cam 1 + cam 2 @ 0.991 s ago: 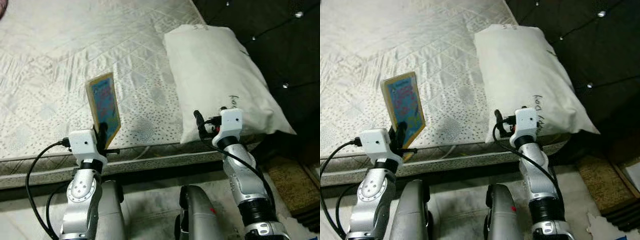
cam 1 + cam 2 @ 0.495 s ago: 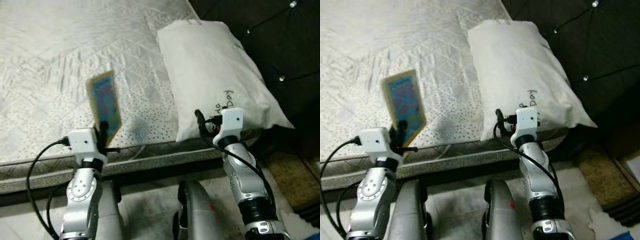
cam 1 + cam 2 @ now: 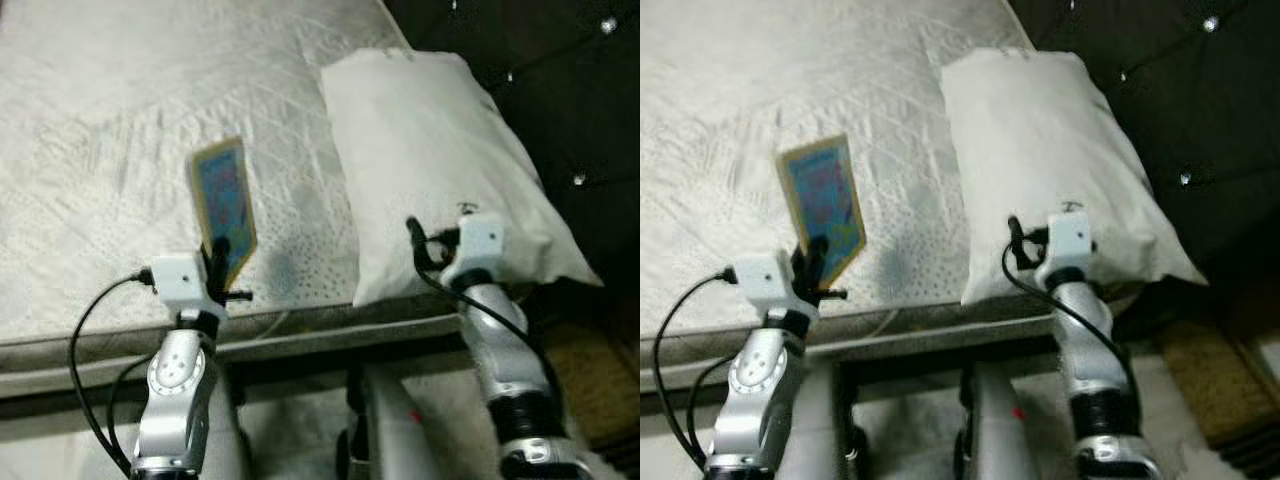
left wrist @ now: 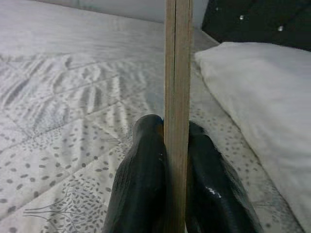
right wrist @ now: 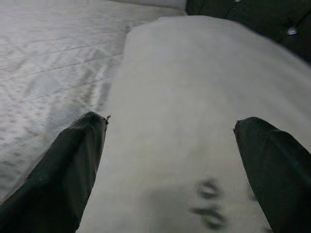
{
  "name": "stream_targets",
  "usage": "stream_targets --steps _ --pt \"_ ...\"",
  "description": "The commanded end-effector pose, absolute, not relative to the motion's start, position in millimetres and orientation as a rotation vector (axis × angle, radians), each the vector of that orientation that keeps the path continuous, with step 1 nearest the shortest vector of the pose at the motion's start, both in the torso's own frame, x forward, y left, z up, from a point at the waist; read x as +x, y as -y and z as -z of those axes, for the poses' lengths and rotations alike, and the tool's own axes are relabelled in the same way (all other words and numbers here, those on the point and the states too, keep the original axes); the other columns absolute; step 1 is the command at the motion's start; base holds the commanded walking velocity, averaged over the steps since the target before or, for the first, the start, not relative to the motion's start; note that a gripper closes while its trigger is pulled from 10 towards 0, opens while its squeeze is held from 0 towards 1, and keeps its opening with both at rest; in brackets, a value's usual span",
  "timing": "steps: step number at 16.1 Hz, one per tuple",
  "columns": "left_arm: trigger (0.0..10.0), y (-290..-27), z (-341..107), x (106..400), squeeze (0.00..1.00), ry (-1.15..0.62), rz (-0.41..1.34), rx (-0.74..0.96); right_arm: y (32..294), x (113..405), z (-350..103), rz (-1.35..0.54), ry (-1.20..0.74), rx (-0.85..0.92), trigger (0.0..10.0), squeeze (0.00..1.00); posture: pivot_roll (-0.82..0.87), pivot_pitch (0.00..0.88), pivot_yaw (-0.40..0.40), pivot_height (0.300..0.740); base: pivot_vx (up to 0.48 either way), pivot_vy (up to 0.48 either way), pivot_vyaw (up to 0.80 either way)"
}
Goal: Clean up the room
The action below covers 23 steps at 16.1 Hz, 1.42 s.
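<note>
Book point(image 3: 224, 208) thin, blue cover, upright in left pincer point(image 4: 176, 160).

Left arm rises from the lower left of the head view; left gripper point(image 4: 176, 160), fingers pressed together on a thin upright panel. Right arm rises at lower right; right gripper point(image 5: 170, 160), fingers point(image 5: 73, 165) spread wide, apparently touching nothing.

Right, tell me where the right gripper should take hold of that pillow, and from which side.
Probably the near short end of the pillow, approached from the bed edge. That end overhangs the mattress edge, so one finger could likely get under it. The right gripper is open, facing it.
</note>
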<state>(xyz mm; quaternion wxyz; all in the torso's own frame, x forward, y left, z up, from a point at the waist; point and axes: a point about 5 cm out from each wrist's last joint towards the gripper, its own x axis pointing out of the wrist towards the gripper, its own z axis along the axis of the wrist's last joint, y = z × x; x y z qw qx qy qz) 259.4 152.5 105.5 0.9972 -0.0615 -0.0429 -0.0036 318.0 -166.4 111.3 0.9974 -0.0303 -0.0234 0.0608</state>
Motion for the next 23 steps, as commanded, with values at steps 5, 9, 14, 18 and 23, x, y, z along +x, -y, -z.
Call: stream_targets --steps 5,9,14,18,23 --pt "10.0 -143 -96 291 0.00 -0.011 -0.044 -0.422 172 314 -115 -0.135 0.058 -0.112 10.0 0.00 -0.10 0.160 -0.036 0.578 0.000 0.000 0.00" --pt "10.0 -101 -88 311 0.00 -0.155 0.053 -0.663 192 308 -119 -0.092 0.058 -0.156 10.0 0.00 -0.15 0.172 -0.033 0.578 0.000 0.000 0.00" --pt "10.0 -48 -73 321 0.00 -0.481 0.255 -0.841 210 286 -121 -0.088 0.037 -0.226 10.0 0.00 -0.22 0.192 -0.037 0.578 0.000 0.000 0.00" --pt "10.0 -49 -59 324 0.00 -0.607 0.267 -0.819 212 280 -122 -0.086 0.026 -0.237 10.0 0.00 -0.23 0.201 -0.036 0.578 0.000 0.000 0.00" --pt "10.0 -73 -67 343 0.00 -0.619 0.324 -0.750 209 279 -124 -0.091 0.020 -0.243 10.0 0.00 -0.24 0.204 -0.036 0.578 0.000 0.000 0.00"
